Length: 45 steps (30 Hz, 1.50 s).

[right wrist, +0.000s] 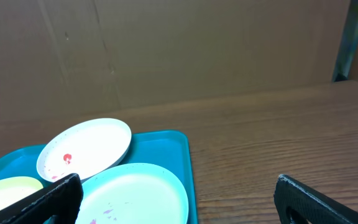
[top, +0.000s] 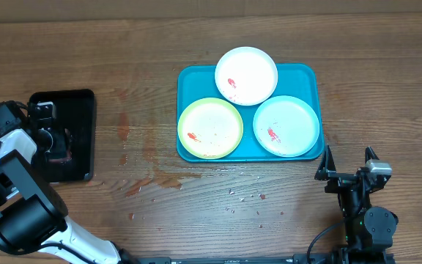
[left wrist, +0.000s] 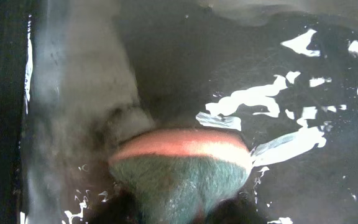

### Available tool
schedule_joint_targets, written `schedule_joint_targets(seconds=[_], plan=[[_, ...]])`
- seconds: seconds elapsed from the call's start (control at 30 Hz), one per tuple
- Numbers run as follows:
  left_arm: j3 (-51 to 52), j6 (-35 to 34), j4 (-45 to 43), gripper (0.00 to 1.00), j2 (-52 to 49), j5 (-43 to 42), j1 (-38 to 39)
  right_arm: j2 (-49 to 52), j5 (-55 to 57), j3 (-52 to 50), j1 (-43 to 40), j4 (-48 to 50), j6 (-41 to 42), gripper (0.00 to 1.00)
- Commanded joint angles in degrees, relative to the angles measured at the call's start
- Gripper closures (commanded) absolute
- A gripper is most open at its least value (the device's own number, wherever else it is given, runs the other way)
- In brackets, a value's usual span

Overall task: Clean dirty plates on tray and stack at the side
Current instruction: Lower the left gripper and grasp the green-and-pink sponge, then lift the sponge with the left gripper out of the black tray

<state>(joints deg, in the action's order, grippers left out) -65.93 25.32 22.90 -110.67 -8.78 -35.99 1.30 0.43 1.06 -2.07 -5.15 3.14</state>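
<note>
Three plates lie on the turquoise tray (top: 306, 73): a white plate (top: 246, 75) at the back, a yellow-green rimmed plate (top: 210, 128) front left, a pale mint plate (top: 286, 125) front right. Each has red smears. My left gripper (top: 56, 147) is down in the black tray (top: 79, 110), shut on a sponge (left wrist: 182, 165) with an orange layer and green scrub side, over wet black surface. My right gripper (top: 349, 170) is open and empty near the front right of the table, just short of the turquoise tray (right wrist: 166, 146). The white plate (right wrist: 86, 146) and mint plate (right wrist: 135, 193) show in the right wrist view.
The black tray holds water, with glints in the left wrist view (left wrist: 303, 134). Wet spots and reddish stains mark the wood (top: 152, 180) between the two trays. Small droplets (top: 244, 196) lie in front of the turquoise tray.
</note>
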Motion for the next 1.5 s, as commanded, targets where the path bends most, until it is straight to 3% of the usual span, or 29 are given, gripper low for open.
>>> schedule_joint_targets(seconds=[0.0, 0.07, 0.13, 0.33, 0.37, 0.53, 0.63, 0.77, 0.97, 1.2, 1.47], plan=[[0.46, -0.11, -0.46, 0.96, -0.76, 0.15, -0.04, -0.15, 0.55, -0.59, 0.09, 0.42, -0.17, 0.0], [0.46, -0.52, -0.37, 0.92, -0.76, 0.17, -0.04, -0.15, 0.57, -0.59, 0.09, 0.42, -0.2, 0.0], [0.46, -2.34, 0.22, 0.0, -0.76, 0.17, -0.02, -0.15, 0.57, -0.59, 0.09, 0.42, -0.17, 0.0], [0.46, -3.28, 4.74, 0.0, -0.76, 0.22, 0.0, -0.15, 0.57, -0.59, 0.09, 0.42, -0.17, 0.0], [0.46, -3.28, 5.38, 0.06, -0.76, 0.26, 0.0, -0.15, 0.57, -0.59, 0.09, 0.42, -0.17, 0.0], [0.44, -3.3, 6.64, 0.56, -0.74, 0.42, 0.0, -0.15, 0.57, -0.59, 0.09, 0.42, -0.2, 0.0], [-0.17, -3.34, 6.71, 0.96, -0.74, 0.42, 0.0, -0.15, 0.57, -0.59, 0.09, 0.42, -0.17, 0.0], [-3.37, -8.02, 7.5, 0.96, 0.33, 0.37, 0.0, -0.15, 0.57, -0.59, 0.09, 0.42, -0.17, 0.0], [-15.52, -20.87, 13.14, 0.96, 5.86, 0.0, 0.0, -0.15, 0.57, -0.59, 0.09, 0.42, -0.2, 0.0], [-21.22, -23.15, 17.55, 0.96, 13.07, -5.38, 0.0, -0.15, 0.57, -0.59, 0.09, 0.42, -0.17, 0.0], [-15.91, -23.23, 20.61, 0.96, 6.64, -6.32, 0.13, -0.15, 0.57, -0.59, 0.09, 0.42, -0.17, 0.0]])
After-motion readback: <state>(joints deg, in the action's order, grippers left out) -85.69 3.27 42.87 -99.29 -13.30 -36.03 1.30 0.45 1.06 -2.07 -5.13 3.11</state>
